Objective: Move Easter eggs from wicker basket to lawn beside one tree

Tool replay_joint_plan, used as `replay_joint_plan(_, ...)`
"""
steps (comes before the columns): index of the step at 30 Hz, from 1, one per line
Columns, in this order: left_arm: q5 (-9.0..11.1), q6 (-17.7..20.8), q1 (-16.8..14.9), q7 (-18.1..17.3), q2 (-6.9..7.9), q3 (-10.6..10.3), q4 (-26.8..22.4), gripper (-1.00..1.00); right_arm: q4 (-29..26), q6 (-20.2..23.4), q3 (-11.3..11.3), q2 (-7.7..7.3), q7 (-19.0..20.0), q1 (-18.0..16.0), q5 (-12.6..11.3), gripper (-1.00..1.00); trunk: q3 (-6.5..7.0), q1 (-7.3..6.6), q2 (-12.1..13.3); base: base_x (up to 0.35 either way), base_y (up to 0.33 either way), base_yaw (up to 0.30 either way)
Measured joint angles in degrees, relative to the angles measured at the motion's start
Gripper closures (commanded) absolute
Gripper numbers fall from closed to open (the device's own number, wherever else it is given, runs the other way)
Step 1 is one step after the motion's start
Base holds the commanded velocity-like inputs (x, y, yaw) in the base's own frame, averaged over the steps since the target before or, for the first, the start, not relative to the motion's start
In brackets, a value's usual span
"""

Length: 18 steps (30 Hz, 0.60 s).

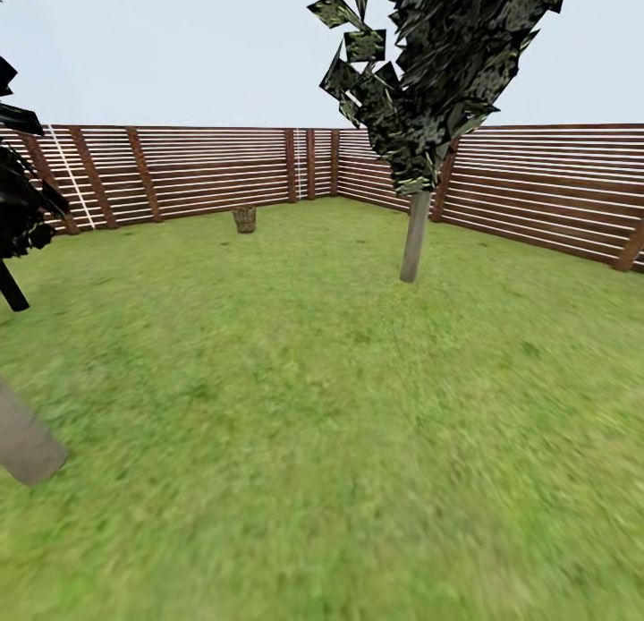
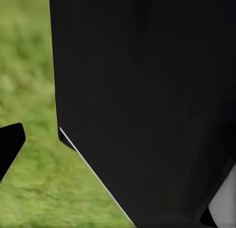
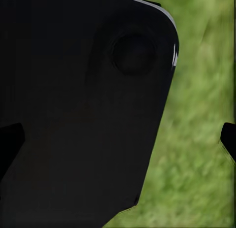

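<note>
The wicker basket (image 1: 244, 218) stands small and far off on the lawn (image 1: 322, 406), close to the back fence. The Easter eggs are hidden from here. A tree (image 1: 414, 236) with a pale straight trunk and dark blocky foliage rises right of centre, nearer than the basket. In the left wrist view my left gripper (image 2: 118, 149) hangs over grass beside a black part of my own body, one dark fingertip (image 2: 10, 144) at the picture's edge. My right gripper (image 3: 118, 139) is open, its fingertips (image 3: 228, 139) far apart with nothing held.
A brown slatted fence (image 1: 215, 169) encloses the garden at the back and right. A second pale trunk (image 1: 27, 442) leans in at the lower left, with dark foliage (image 1: 22, 209) above it. Open grass stretches between me and the basket.
</note>
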Motion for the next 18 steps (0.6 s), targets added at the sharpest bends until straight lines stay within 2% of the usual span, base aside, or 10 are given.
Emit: replay_joint_plan(18, 0.08, 0.00, 0.00, 0.00, 0.07, 0.00, 0.00, -1.00, -0.02, -0.03, 0.02, -0.10, -0.06, 0.00, -0.01, -1.00, 0.00, 0.00, 0.00, 0.332, 0.000, 0.000)
